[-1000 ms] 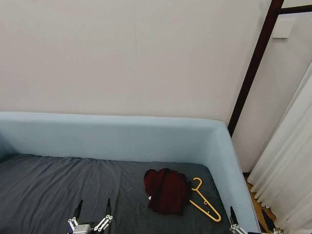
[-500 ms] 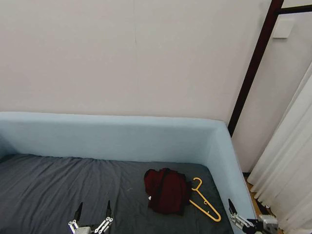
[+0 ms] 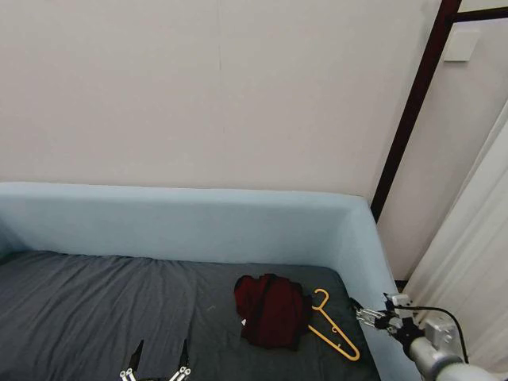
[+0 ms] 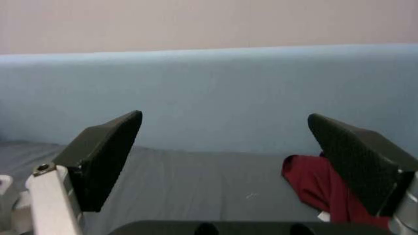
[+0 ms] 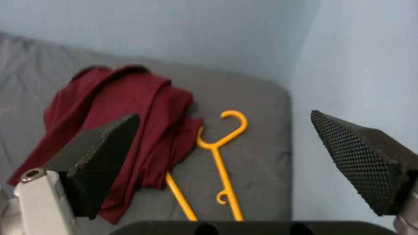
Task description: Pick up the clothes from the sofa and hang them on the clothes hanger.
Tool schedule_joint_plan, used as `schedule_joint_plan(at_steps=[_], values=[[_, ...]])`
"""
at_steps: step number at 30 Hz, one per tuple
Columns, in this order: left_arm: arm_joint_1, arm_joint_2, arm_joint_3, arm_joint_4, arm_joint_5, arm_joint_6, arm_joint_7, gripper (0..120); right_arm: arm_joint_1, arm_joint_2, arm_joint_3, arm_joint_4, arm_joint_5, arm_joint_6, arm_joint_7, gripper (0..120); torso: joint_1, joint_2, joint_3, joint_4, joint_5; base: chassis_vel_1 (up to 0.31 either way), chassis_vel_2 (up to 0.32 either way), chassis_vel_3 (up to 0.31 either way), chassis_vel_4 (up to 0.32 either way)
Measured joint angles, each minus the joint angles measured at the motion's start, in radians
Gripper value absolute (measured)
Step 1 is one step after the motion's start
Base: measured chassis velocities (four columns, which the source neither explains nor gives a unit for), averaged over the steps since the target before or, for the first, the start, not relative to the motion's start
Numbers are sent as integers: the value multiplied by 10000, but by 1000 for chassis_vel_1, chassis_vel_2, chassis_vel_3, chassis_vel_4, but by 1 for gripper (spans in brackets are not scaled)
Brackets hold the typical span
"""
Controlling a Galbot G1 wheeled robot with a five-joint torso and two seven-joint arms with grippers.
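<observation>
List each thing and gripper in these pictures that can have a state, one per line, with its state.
red garment: crumpled on the sofa seat, not held
yellow hanger: lying flat on the seat, bare, one arm under the garment's edge
left gripper: fingers open, empty, high over the seat
right gripper: fingers open, empty, over the seat's right end, near the hanger

One red garment (image 3: 270,311), one yellow hanger (image 5: 222,176), one sofa (image 3: 182,226).
</observation>
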Motion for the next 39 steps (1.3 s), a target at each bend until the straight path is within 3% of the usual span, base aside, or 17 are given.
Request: schedule_joint_plan(at_steps=[2, 3, 6, 12, 16, 28, 39], values=[[95, -182, -109, -8, 93, -37, -13, 100, 1224, 92, -1166, -720, 188, -146, -14, 100, 0, 1, -1, 3, -5, 0, 0, 0, 0], [95, -182, -109, -8, 93, -37, -13, 100, 1224, 92, -1166, -720, 188, -146, -14, 100, 0, 1, -1, 3, -5, 0, 0, 0, 0], [105, -760, -175, 49, 339, -85, -80, 100, 2828, 680, -3016, -1882, -350, -150, -6, 100, 0, 0, 0, 1, 0, 0, 0, 0, 0], [204, -1443, -76, 86, 673, -267, -88, 100, 4270, 1299, -4759, -2814, -1132, -91, -128, 100, 0, 1, -1, 1, -4, 0, 0, 0, 0], [391, -1728, -259, 197, 832, -501, -113, 100, 5531, 2558, -5879, -4491, -1174, -84, -282, 100, 1, 1, -1, 3, -5, 0, 0, 0, 0], [524, -2135, -562, 292, 809, -623, -150, 100, 6028, 4365, -5873, -7823, -2127, 654, -839, 99, 0, 2, -2, -1, -3, 0, 0, 0, 0], [337, -2181, -655, 252, 570, -639, -148, 100, 5933, 4812, -5513, -8475, -2565, 839, -1020, 59, 0, 3, -3, 1, -3, 0, 0, 0, 0]])
